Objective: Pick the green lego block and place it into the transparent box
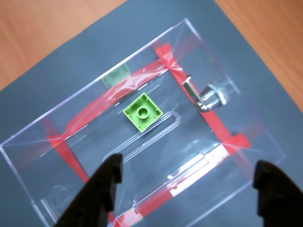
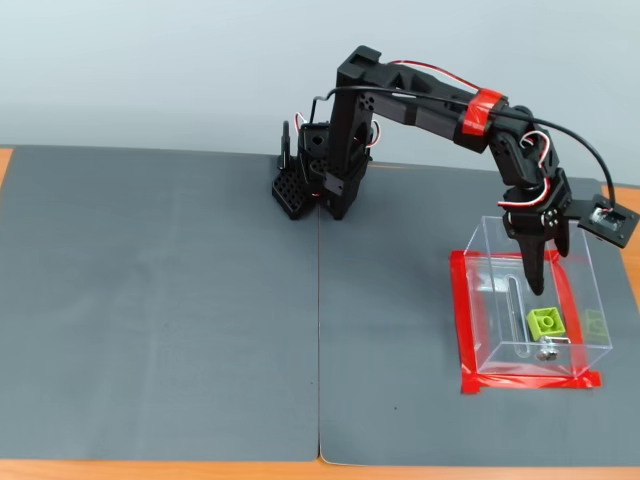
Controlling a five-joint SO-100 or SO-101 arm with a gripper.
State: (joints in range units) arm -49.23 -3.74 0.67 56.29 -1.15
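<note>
The green lego block lies on the floor of the transparent box, hollow underside up, beside the slot. In the fixed view the block sits in the box near its right front, close to a small metal piece. My gripper is open and empty, its two black fingers spread inside the top of the box's back half. In the fixed view the gripper hangs inside the top of the box, above and behind the block, apart from it.
Red tape frames the box's footprint on the dark grey mat. The arm's base stands at the back centre. Wooden tabletop shows past the mat edges. A faint green reflection shows on the box wall.
</note>
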